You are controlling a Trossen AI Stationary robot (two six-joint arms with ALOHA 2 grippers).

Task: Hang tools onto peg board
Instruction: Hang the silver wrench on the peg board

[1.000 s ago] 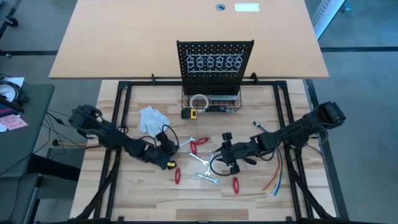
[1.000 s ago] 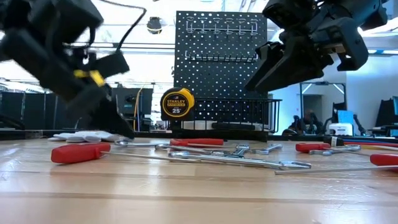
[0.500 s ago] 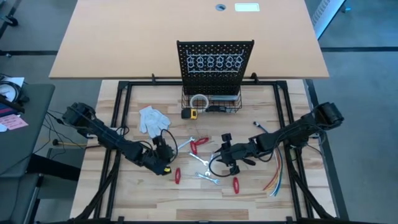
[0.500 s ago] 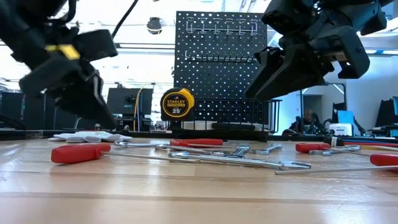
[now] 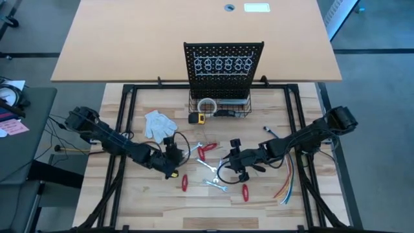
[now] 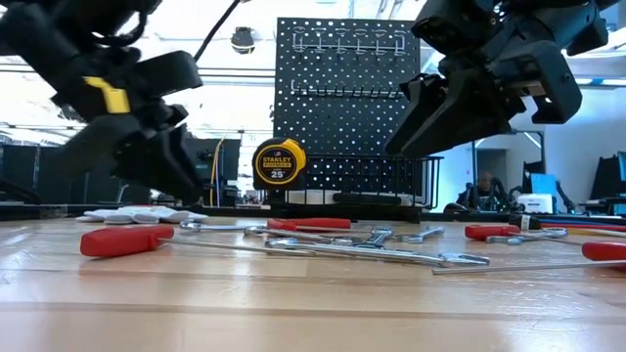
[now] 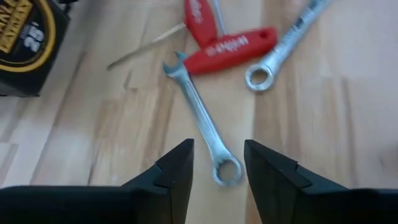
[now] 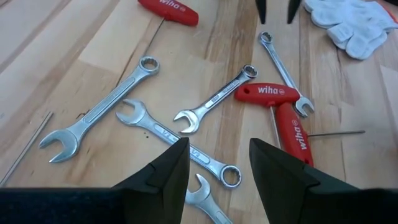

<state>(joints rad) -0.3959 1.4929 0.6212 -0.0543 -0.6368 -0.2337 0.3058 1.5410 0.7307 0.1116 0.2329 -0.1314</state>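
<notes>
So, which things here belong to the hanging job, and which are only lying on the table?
For the job:
- silver wrenches
- red-handled tools
- peg board, its hooks empty

Just lying about:
- white glove
- yellow tape measure
- bundle of coloured wires

Both arms are dark, near-black, built of slim links joined by chunkier rounded housings. The left arm [image 5: 110, 139] carries a small yellow marking close to its wrist, which in the low view shows as a bright yellow patch on the blocky black housing. Thin black cables loop loosely beside each wrist. The right arm [image 5: 304, 137] ends in a bulky angular head. The left gripper [image 7: 217, 165] has two matte black fingers with faceted, wedge-shaped tips; the right gripper [image 8: 217, 165] has fingers of the same dark, angular form.
</notes>
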